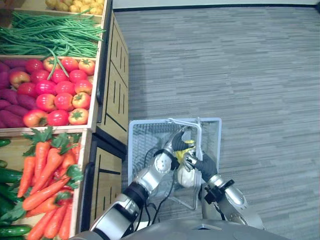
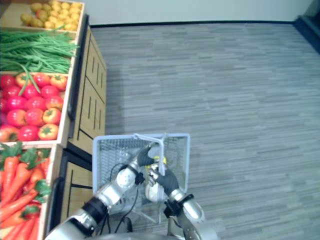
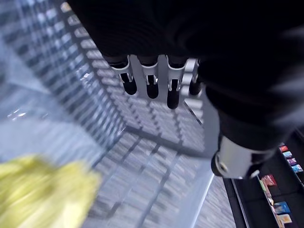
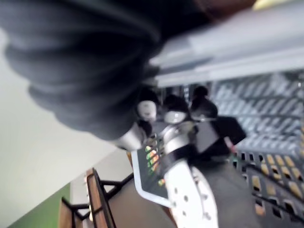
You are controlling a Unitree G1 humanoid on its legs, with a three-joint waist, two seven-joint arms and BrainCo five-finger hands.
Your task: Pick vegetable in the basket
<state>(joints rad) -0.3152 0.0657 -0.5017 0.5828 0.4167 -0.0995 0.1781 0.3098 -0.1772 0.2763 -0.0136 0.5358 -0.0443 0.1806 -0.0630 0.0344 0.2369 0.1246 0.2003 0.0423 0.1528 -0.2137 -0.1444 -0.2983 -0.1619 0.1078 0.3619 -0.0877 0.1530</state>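
A pale wire-mesh basket (image 1: 150, 123) hangs in front of me beside the shelf. My right hand (image 1: 194, 161) is curled round the basket's handle (image 1: 200, 134), and its fingers (image 4: 175, 113) wrap that grey bar in the right wrist view. My left hand (image 1: 176, 143) reaches into the basket with straight fingers (image 3: 151, 80) and holds nothing. A yellow vegetable (image 1: 189, 146) lies in the basket just past that hand, and it appears as a blurred yellow vegetable (image 3: 42, 194) on the mesh. The vegetable's pale round end (image 1: 187, 178) sits lower in the basket under my right hand.
A wooden produce stand is on the left with carrots (image 1: 45, 175), tomatoes (image 1: 60, 92), green beans (image 1: 50, 35) and cucumbers (image 1: 7, 177). Grey carpet (image 1: 240, 65) stretches to the right and beyond the basket.
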